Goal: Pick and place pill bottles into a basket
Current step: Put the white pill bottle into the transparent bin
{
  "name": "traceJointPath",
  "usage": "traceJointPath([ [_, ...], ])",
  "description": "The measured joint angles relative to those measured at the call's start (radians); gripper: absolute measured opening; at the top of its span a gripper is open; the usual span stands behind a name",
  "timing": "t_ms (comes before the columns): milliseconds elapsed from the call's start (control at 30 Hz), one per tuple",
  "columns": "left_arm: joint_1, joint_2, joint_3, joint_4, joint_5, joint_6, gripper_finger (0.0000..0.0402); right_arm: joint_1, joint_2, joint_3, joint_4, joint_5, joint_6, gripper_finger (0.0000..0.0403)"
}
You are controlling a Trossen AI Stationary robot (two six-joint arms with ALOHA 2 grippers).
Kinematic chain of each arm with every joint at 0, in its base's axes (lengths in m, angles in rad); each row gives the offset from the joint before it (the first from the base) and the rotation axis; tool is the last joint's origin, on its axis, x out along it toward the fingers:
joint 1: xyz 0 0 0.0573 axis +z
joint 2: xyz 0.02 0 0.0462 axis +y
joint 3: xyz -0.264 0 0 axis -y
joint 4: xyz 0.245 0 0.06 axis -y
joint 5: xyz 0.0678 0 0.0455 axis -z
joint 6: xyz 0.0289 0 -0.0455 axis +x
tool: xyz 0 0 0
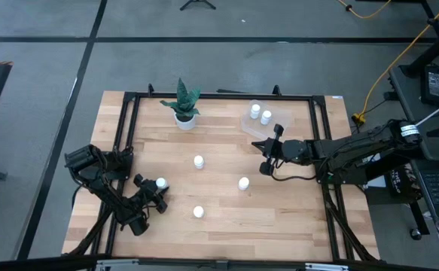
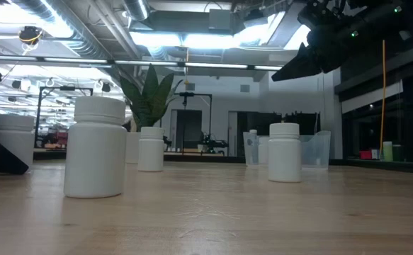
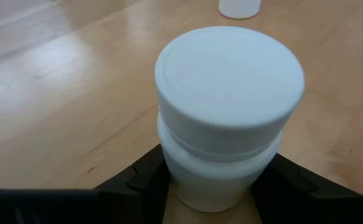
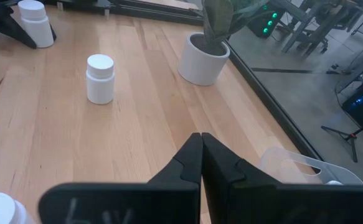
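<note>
Four white pill bottles stand on the wooden table: one (image 1: 199,161) at the middle, one (image 1: 243,183) to its right, one (image 1: 198,212) near the front, and one (image 1: 160,183) between the fingers of my left gripper (image 1: 157,190) at the near left. Two more bottles (image 1: 260,114) stand in the clear basket (image 1: 251,126) at the far right. My right gripper (image 1: 264,149) is shut and empty. It hovers above the table just on the near side of the basket; in the low view it hangs high (image 2: 295,65). My left gripper pinches the bottle's body below the cap (image 3: 169,168) between its two fingers, one on each side. The fingers (image 3: 141,180) come in low and about level from the table's near left. The bottle is upright, and its base looks to be on the table.
A white pot with a green plant (image 1: 184,113) stands at the far middle. A black frame (image 1: 129,120) runs round the table's edges. Open wood lies between the loose bottles and the basket. Cables and equipment lie on the floor at the right.
</note>
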Motion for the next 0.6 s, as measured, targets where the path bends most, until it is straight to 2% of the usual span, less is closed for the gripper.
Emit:
traceJointPath([
  [167, -0.001, -0.039, 0.001, 0.003, 0.008, 0.027, 0.0175, 0.0, 0.0, 0.0, 0.0, 0.0, -0.003, 0.0007],
  [367, 0.01, -0.139, 0.001, 0.001, -0.032, 0.156, 0.0175, 0.0, 0.0, 0.0, 0.0, 0.0, 0.028, 0.0007],
  [600, 0.053, -0.277, 0.001, 0.059, -0.042, 0.414, 0.0175, 0.0, 0.0, 0.0, 0.001, 0.0, 0.029, 0.0007],
])
